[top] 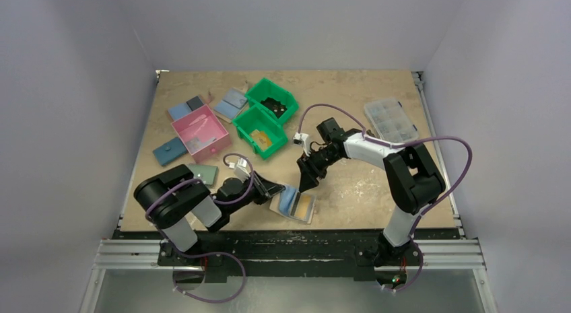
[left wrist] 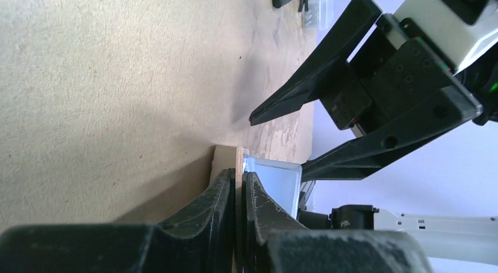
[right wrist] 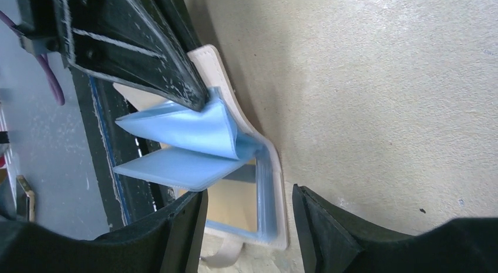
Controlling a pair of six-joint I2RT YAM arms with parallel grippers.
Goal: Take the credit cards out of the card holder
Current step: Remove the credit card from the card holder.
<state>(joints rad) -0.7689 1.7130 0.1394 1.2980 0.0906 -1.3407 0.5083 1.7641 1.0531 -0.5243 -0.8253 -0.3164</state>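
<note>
The card holder point(top: 294, 204) lies open near the table's front edge, beige outside with light-blue leaves fanned up point(right wrist: 194, 129). A yellow-orange credit card point(right wrist: 235, 204) shows inside a clear sleeve point(top: 306, 206). My left gripper point(top: 274, 190) is shut on the holder's beige cover point(left wrist: 226, 157), its jaws point(left wrist: 239, 174) pinching the thin flap edge. My right gripper point(top: 310, 180) hangs open just above the holder. In the right wrist view its fingers point(right wrist: 249, 194) straddle the sleeve's spine without touching it. The left wrist view also catches the right gripper point(left wrist: 279, 142) open.
Behind the holder stand two green bins point(top: 259, 132) point(top: 273, 101) and a pink bin point(top: 200, 131). Flat blue wallets point(top: 170, 151) and a sage-green wallet point(top: 204, 172) lie at the left. A clear organizer box point(top: 390, 120) sits at the back right.
</note>
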